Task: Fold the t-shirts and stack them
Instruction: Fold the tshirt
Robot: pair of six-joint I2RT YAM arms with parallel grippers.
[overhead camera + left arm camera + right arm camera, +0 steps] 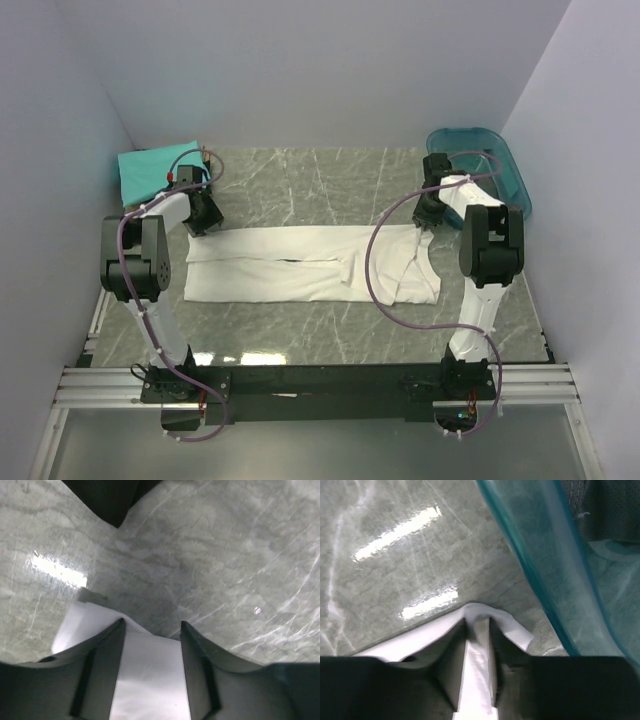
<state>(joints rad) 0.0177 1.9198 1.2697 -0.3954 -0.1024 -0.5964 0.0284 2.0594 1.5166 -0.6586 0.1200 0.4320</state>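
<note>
One teal cloth t-shirt (pixel 150 170) is lying folded; the white cloth t-shirt (pixel 290 270) is lying half-folded, right hand (pixel 477 625) letting go of its corner, left hand (pixel 151 625) gaping over it.

Ahead of the left fingers (pixel 107 655) the bare marble table (pixel 225 555) runs open, with room to slide forward and to their right. Only a dark shape (pixel 107 497), which cannot be identified, juts in ahead and to their left. The gap between them is filled by the white t-shirt (pixel 150 680). From above, the folded teal t-shirt (pixel 155 170) lies beyond these fingers on their left, with the side wall (pixel 50 150) close behind it. The right fingers (pixel 452 665) have little room on their right – the teal tub (pixel 545 570) stands just beside them – and white cloth fills the narrow slot between them. To their left and ahead, the marble is free.
</note>
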